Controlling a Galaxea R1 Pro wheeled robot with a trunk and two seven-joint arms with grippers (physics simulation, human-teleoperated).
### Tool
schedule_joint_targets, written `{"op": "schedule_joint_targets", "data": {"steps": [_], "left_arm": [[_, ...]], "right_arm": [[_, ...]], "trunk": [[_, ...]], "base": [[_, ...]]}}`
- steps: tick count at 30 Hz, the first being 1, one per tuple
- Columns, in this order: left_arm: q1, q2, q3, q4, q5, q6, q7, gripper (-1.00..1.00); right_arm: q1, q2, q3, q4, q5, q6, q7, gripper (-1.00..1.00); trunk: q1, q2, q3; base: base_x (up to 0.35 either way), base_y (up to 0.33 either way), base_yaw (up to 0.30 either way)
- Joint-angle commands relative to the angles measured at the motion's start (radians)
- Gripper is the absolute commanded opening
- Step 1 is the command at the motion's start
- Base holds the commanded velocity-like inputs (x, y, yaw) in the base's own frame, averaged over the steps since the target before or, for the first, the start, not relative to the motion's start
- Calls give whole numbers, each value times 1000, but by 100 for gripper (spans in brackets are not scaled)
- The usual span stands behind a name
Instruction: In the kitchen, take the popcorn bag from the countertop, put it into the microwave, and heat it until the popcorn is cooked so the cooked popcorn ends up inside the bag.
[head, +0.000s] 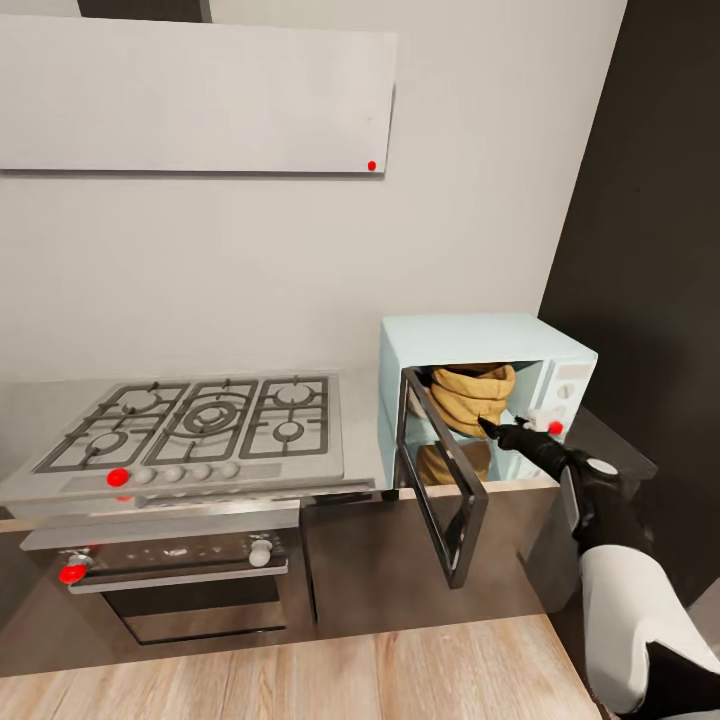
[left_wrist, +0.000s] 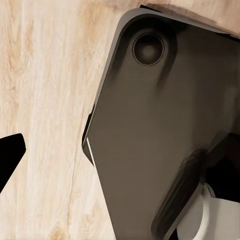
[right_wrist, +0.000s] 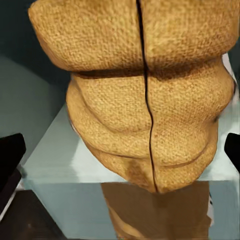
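Observation:
The pale mint-blue microwave (head: 480, 340) stands on the grey countertop (head: 362, 420) with its dark glass door (head: 445, 490) swung wide open toward me. Inside it sits the tan popcorn bag (head: 472, 395), leaning, its ridged cloth side close up in the right wrist view (right_wrist: 145, 105); its reflection shows on the glossy microwave floor. My right gripper (head: 500, 430) hovers at the cavity's opening, just in front of the bag, open, with its black fingertips (right_wrist: 10, 155) spread wide and clear of the cloth. My left gripper (left_wrist: 117, 155) hangs open over a wood floor.
A grey gas hob (head: 200, 420) with black grates and a steel oven (head: 190, 580) with red knobs lie left of the microwave. A dark tall panel (head: 650, 250) rises at the right. The open door juts out past the counter's edge. Light wood (head: 300, 670) lies in the foreground.

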Motion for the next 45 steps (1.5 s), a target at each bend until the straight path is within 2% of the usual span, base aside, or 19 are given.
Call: {"op": "schedule_joint_targets", "data": {"steps": [1, 4, 8, 19, 45], "left_arm": [[0, 0, 2, -2, 3, -2, 3, 100], [0, 0, 2, -2, 3, -2, 3, 100], [0, 0, 2, -2, 3, -2, 3, 100], [0, 1, 0, -2, 3, -2, 3, 100], [0, 1, 0, -2, 4, 0, 1, 100]], "right_arm": [[-1, 14, -4, -17, 5, -16, -22, 100], [-1, 29, -5, -26, 3, -44, -48, 100], [-1, 36, -5, -23, 2, -50, -53, 100], [-1, 35, -5, 60, 14, -74, -54, 100], [-1, 35, -5, 63, 13, -86, -51, 100]], "trunk": [[0, -1, -1], [0, -1, -1], [0, -1, -1], [0, -1, -1], [0, -1, -1]], "base": [[0, 0, 0], [0, 0, 0], [7, 0, 0], [87, 0, 0], [145, 0, 0]]}}
